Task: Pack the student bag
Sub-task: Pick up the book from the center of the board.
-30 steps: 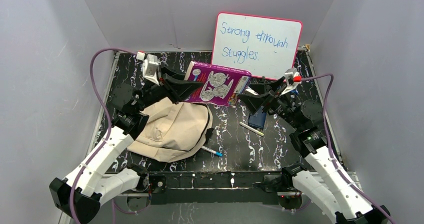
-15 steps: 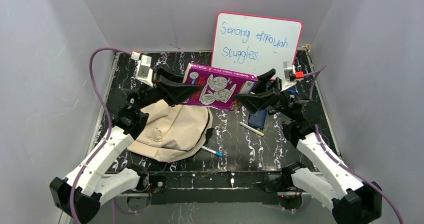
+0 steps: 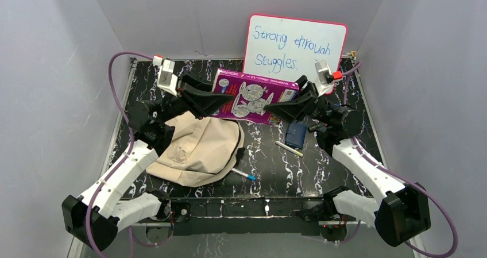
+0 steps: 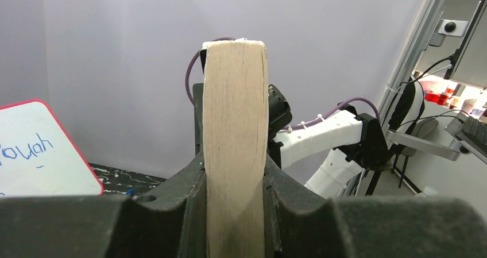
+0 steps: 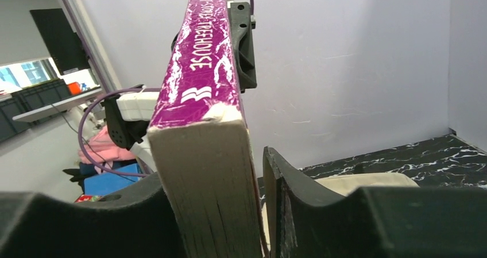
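A purple book hangs level in the air above the back of the table, between my two grippers. My left gripper is shut on its left end; in the left wrist view the page edge is clamped tight between both fingers. My right gripper surrounds the right end. In the right wrist view the book leans on one finger and a thin gap shows before the other finger, so it is open. The beige student bag lies flat below my left gripper, also showing in the right wrist view.
A whiteboard with blue writing leans on the back wall behind the book. A dark blue wallet, a light pen and a blue-capped pen lie on the black marbled table right of the bag. Grey walls close in on both sides.
The book has risen slightly and levelled out. My right wrist has lifted and swung round toward the book's right end. My left gripper keeps its hold.
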